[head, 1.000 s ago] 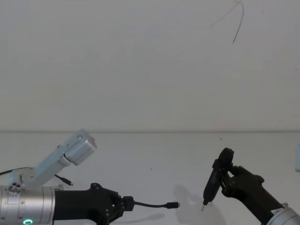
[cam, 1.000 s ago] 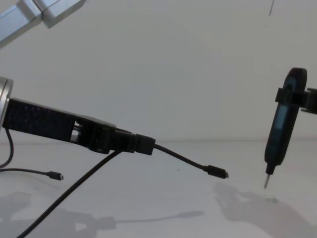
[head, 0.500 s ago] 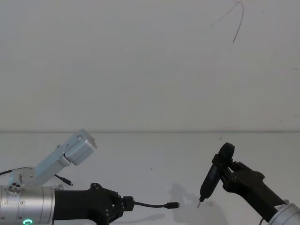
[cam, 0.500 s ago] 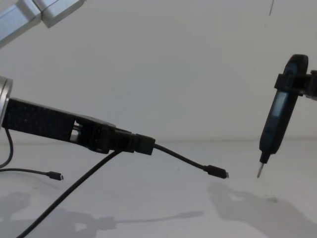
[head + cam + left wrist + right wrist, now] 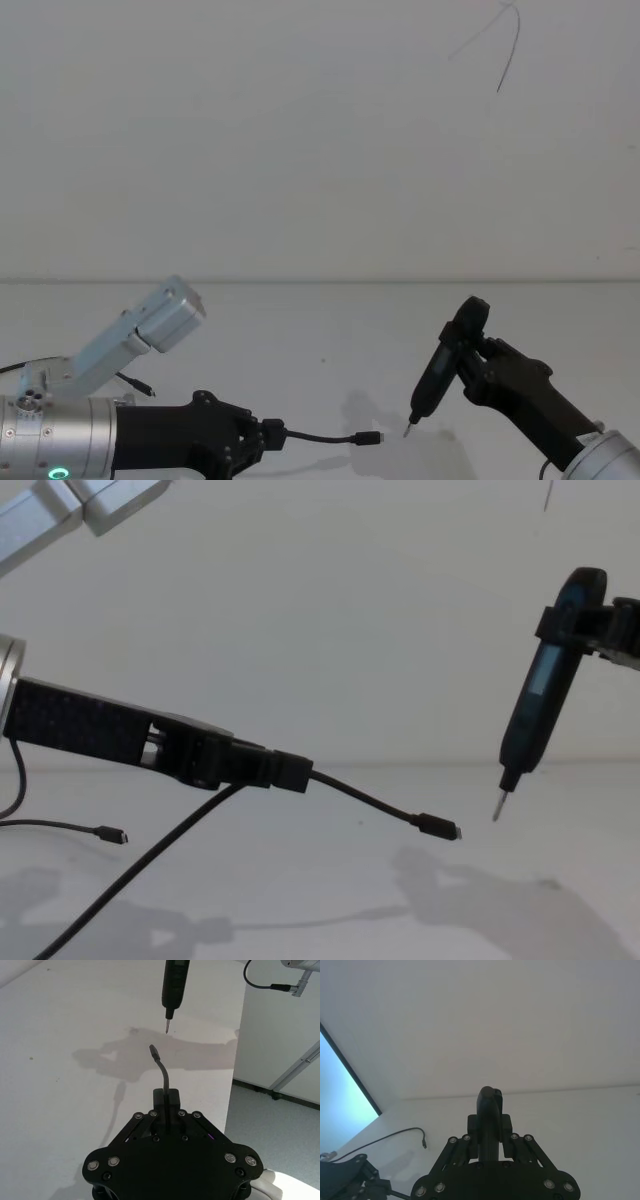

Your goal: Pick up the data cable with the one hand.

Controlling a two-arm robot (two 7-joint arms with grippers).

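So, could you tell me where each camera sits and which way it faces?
Head: high on the robot, looking forward and down at the white table; left tool holds the data cable, right tool holds the pen-shaped driver.
Chest: lower, looking across the table; both tools from the side.
Left wrist: behind the left tool, looking along the cable toward the driver.
Right wrist: behind the right tool, facing the wall; left tool farther off.
Shared: head and chest both show plug and driver tip apart.
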